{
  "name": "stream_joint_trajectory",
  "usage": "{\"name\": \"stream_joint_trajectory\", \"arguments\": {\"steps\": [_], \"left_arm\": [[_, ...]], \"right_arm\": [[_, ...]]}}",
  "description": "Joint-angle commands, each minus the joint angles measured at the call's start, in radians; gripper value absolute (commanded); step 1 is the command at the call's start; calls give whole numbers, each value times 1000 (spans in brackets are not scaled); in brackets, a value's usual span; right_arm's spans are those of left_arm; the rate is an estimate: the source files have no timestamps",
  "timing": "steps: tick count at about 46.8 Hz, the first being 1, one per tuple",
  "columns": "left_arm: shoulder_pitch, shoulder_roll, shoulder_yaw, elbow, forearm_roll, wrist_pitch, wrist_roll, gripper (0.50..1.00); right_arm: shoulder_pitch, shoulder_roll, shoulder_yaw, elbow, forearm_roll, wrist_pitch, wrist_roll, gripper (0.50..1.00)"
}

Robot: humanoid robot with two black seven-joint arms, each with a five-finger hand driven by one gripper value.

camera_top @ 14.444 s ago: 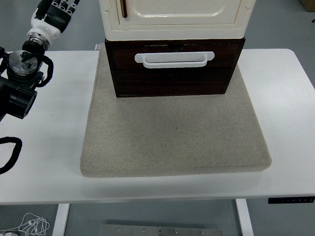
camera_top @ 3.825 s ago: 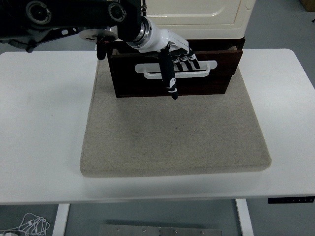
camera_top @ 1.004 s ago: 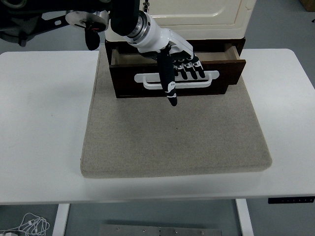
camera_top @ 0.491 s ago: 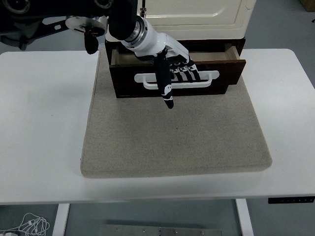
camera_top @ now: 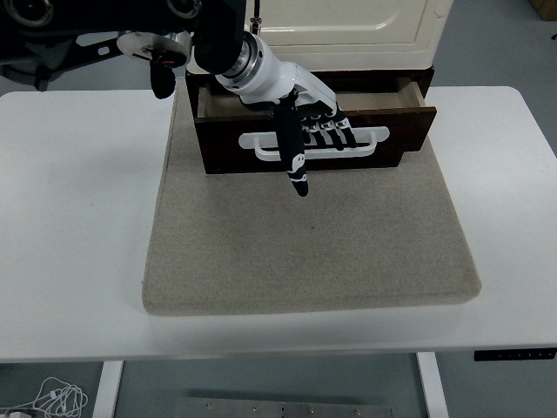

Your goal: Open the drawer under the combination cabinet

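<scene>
Dark brown wooden drawer, upper centre of frame, now stands pulled partly out from under the cream cabinet. Left hand has its fingers hooked through the white bar handle, thumb pointing down. Opening is under way, not finished.

— What have you got on the head camera?

— I see the left hand reaching in from the upper left, fingers hooked down over the white handle of the dark wooden drawer. The thumb points down across the drawer front.

— Is the drawer out?

— Partly. I can see its pale inner floor behind the front panel, under the cream cabinet.

— What's it sitting on?

— A beige mat on the white table. The drawer front hangs over the mat's far part.

— Right arm?

— I can't see it anywhere.
</scene>
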Motion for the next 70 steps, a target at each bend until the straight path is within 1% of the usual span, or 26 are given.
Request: {"name": "stream_joint_trajectory", "arguments": {"steps": [1,19,26,31,38,48,54,59,62,65,70], "left_arm": [[0,1,-2,-1,-1,-3,0,1000],[-9,6,-20,-17,-7,-28,0,1000],[-14,10,-51,-15,-8,-39,0,1000],[-15,15,-95,-11,-10,-39,0,1000],[-9,26,-204,6,-4,-33,-15,1000],[2,56,-443,61,-2,-27,-35,1000],[-2,56,-543,150,-2,-25,-83,1000],[2,61,-635,210,-2,-23,-107,1000],[3,79,-695,245,-2,-22,-124,1000],[6,98,-747,279,-2,-10,-152,1000],[12,125,-822,345,-2,30,-193,1000]], "right_arm": [[0,0,0,0,0,0,0,926],[0,0,0,0,0,0,0,926],[0,0,0,0,0,0,0,926],[0,0,0,0,0,0,0,926],[0,0,0,0,0,0,0,926],[0,0,0,0,0,0,0,926],[0,0,0,0,0,0,0,926],[0,0,0,0,0,0,0,926],[0,0,0,0,0,0,0,926],[0,0,0,0,0,0,0,926],[0,0,0,0,0,0,0,926]]}}
